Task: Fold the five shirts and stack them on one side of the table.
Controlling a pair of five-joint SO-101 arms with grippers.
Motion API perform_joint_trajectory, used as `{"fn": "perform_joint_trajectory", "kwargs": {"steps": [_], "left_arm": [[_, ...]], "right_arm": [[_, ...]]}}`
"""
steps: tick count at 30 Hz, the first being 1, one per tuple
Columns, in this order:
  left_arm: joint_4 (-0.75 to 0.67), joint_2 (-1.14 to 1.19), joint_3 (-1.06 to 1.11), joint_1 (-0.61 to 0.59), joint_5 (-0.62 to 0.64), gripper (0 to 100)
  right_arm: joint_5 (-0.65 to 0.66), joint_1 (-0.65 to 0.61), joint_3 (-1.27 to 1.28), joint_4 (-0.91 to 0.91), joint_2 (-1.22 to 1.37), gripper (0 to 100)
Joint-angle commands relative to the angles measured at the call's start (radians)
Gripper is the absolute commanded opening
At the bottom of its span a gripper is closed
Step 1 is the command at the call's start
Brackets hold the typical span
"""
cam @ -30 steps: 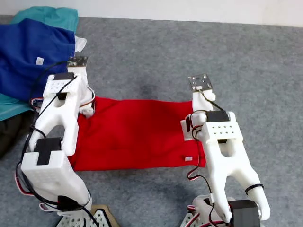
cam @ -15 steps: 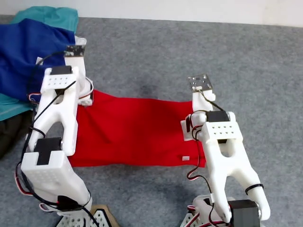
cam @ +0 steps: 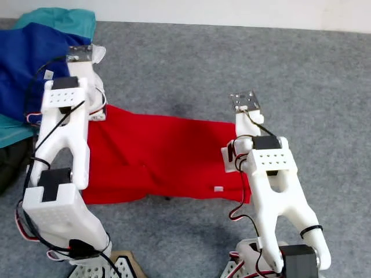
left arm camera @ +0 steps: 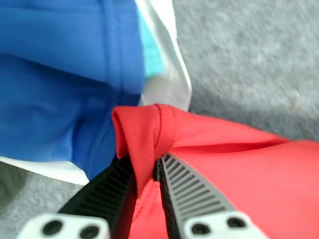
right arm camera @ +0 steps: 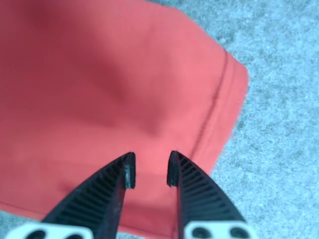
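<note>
The red fabric shirt lies mid-table. We judge it limp and light, best held at hem corners. Our left gripper pinches its far-left corner, while the right gripper hangs parted above its right end.

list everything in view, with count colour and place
red fabric shirt: 1, red, spread mid-table between the arms
blue fabric shirt: 1, blue, far left corner, atop the pile
teal fabric shirt: 1, teal, under the blue one
white cloth: 1, white, pile's edge by the red shirt's corner
dark cloth: 1, black, table's left edge
grey table cover: 1, grey, under everything
left gripper: 1, black-fingered, shut on the red shirt's corner
right gripper: 1, black-fingered, open over the red shirt's other end
</note>
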Motion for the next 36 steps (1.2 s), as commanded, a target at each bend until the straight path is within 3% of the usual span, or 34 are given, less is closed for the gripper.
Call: {"fn": "perform_joint_trajectory", "kwargs": {"steps": [1, 13, 21, 26, 36], "left_arm": [[-0.055, 0.033, -0.033, -0.024, 0.008, 1], [-0.037, 0.056, -0.108, -0.001, 0.009, 1], [0.236, 0.056, -0.283, -0.002, 0.049, 1], [0.272, 0.067, -0.351, 0.001, 0.046, 2], [0.276, 0.067, -0.348, -0.004, 0.051, 37]], "right_arm": [[-0.011, -0.004, -0.004, -0.016, -0.022, 11.6], [-0.009, -0.004, 0.030, -0.061, -0.022, 11.6], [-0.009, -0.008, 0.050, -0.081, -0.024, 11.6], [-0.009, -0.008, 0.054, -0.081, -0.024, 11.6], [-0.006, -0.008, 0.058, -0.081, -0.024, 11.6]]}}
